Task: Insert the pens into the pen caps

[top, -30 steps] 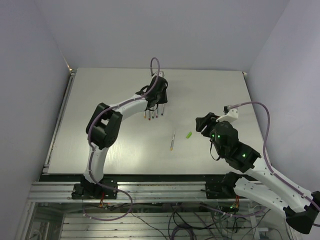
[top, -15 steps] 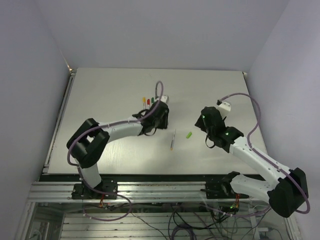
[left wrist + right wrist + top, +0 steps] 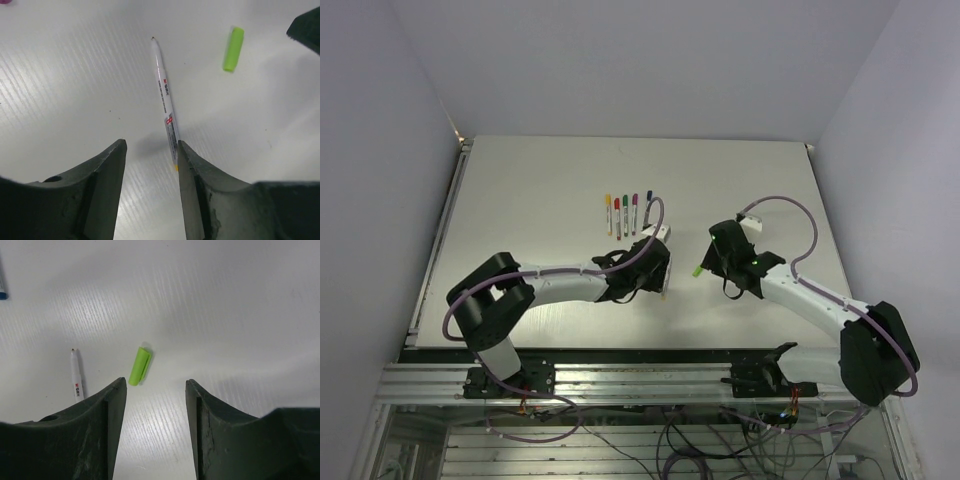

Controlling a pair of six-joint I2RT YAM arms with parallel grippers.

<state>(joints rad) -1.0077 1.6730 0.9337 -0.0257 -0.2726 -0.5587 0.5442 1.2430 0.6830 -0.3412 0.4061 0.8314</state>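
One uncapped silvery pen [image 3: 165, 95] lies on the table, its tip pointing away; its near end runs along the inside of the right finger [image 3: 192, 170]. My left gripper [image 3: 151, 145] is open and empty, low over that pen; it also shows in the top view [image 3: 662, 268]. The light green cap [image 3: 139, 366] lies loose just right of the pen's tip and shows in the top view [image 3: 697, 270]. My right gripper [image 3: 155, 382] is open and empty, a little short of the cap, which lies ahead of its left finger. It also shows in the top view [image 3: 712, 262].
Several pens with coloured caps [image 3: 626, 208] lie side by side in a row on the table, behind the left gripper. The right gripper's finger [image 3: 306, 27] shows at the top right of the left wrist view, close to the cap.
My left gripper moved from the row of pens toward the near side and now sits over the loose pen. My right gripper swung left and lower, up to the green cap.
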